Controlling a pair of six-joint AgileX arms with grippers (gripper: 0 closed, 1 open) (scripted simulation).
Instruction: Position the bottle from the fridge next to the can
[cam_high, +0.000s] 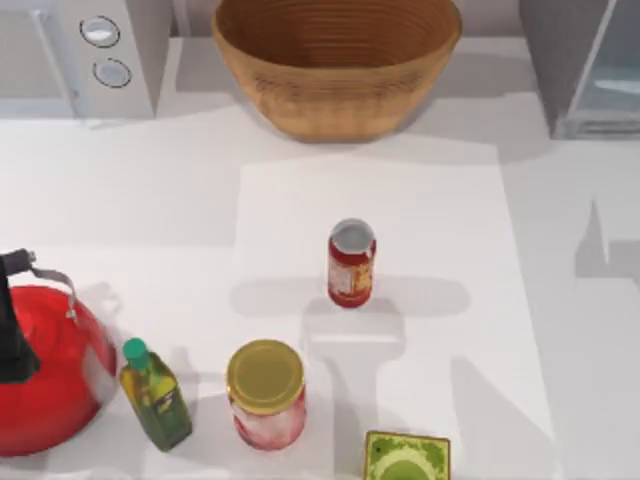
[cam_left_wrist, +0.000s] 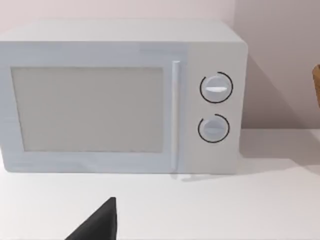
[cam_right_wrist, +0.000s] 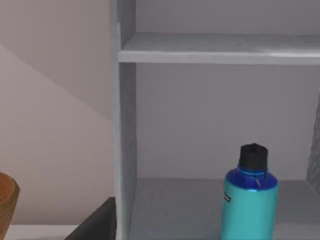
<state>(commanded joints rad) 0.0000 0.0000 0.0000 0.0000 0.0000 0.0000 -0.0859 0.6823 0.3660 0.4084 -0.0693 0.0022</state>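
I am at the reaching step: the bottle (cam_right_wrist: 250, 200) stands upright on the lower shelf inside the fridge (cam_high: 585, 65), whose door is open, and I have not taken it yet. My right wrist camera looks straight into the open compartment, with one more shelf above the bottle. A dark part of my right gripper is at the edge of that view, but I cannot tell if its jaws are open or closed. The same is true for my left gripper, which is facing the microwave (cam_left_wrist: 120, 95) at the back left of the table. The can (cam_high: 351, 263) stands upright near the middle of the table, with free space on its right side, and I judge this is the good place for the bottle. For the next move I think my right arm must go forward into the fridge, past its side wall (cam_right_wrist: 125, 125), and close around the body of the bottle below the cap. In front of the can stand a jar (cam_high: 266, 394), an oil bottle (cam_high: 155, 395) and a red kettle (cam_high: 45, 365), and a basket (cam_high: 335, 60) is at the back; they are apart from my likely path, in my judgement.
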